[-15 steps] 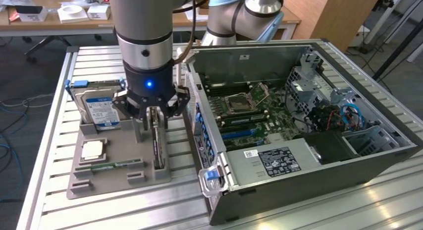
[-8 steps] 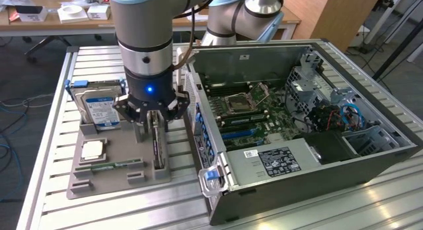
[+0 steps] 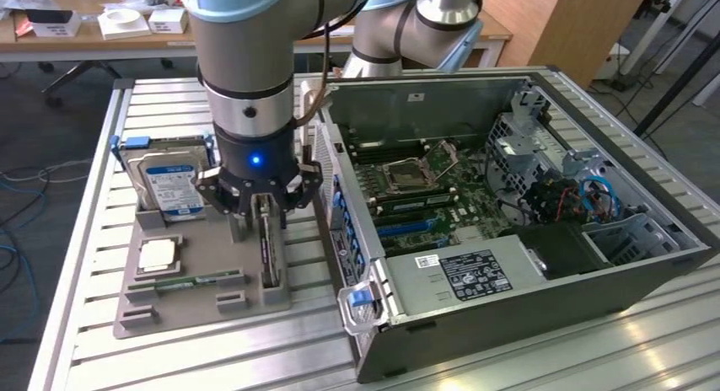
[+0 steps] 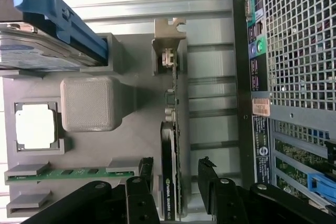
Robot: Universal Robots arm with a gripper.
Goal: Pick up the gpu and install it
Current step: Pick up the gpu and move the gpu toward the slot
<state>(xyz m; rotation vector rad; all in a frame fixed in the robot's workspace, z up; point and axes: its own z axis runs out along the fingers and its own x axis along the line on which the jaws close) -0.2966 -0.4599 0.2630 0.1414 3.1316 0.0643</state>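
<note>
Wrist view: gpu (image 4: 169,129) is seen standing on edge in a slot of the grey parts tray (image 4: 134,129), just beside the computer case (image 4: 294,35). Gripper (image 4: 177,167) is spread wide astride the card; nothing is gripped. The pick-up step is judged in hand. A square, centred closing on the thin card is called for.

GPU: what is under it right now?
The grey holder tray; the gpu stands on edge in its slot, bottom edge hidden there. The open gripper straddles it.
</note>
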